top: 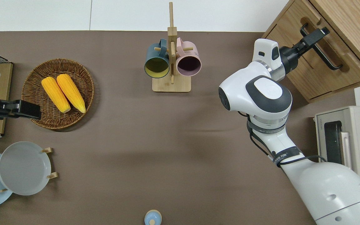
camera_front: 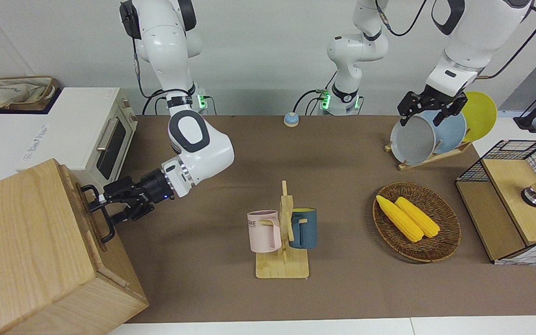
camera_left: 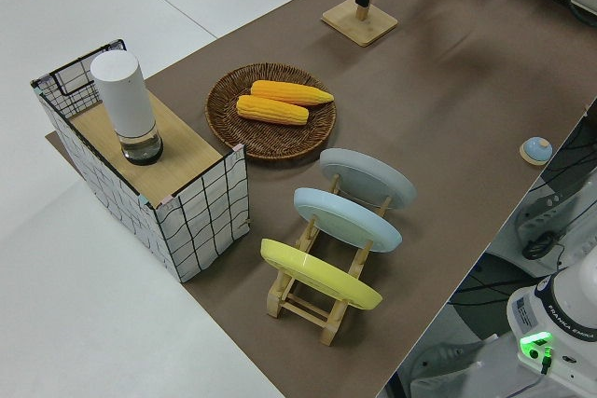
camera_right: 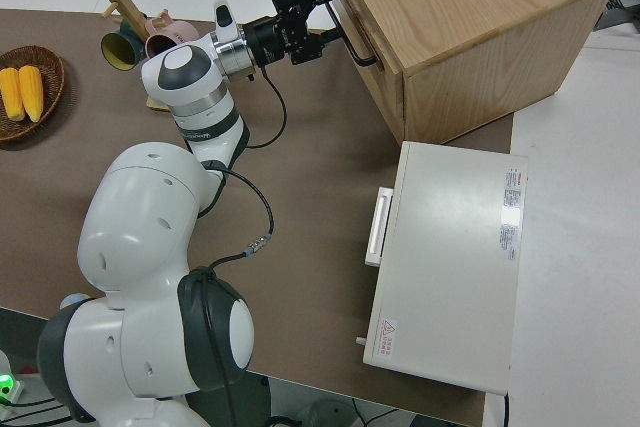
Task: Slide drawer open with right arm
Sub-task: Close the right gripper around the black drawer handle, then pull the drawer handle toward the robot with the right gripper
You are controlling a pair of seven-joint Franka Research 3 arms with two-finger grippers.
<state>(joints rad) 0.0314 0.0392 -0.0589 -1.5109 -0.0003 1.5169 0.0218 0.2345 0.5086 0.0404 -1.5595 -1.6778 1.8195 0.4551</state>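
Observation:
The drawer is the light-wood front of a big wooden box at the right arm's end of the table, and it sits flush with the box. Its black bar handle runs along the front. My right gripper is at the handle's middle, open, with one finger on each side of the bar. The overhead view shows the right gripper over the bar, and the right side view shows the gripper against the drawer front. My left gripper is parked and open.
A white oven stands beside the box, nearer to the robots. A wooden mug rack with two mugs is mid-table. A basket of corn, a plate rack and a wire-and-wood shelf unit are toward the left arm's end.

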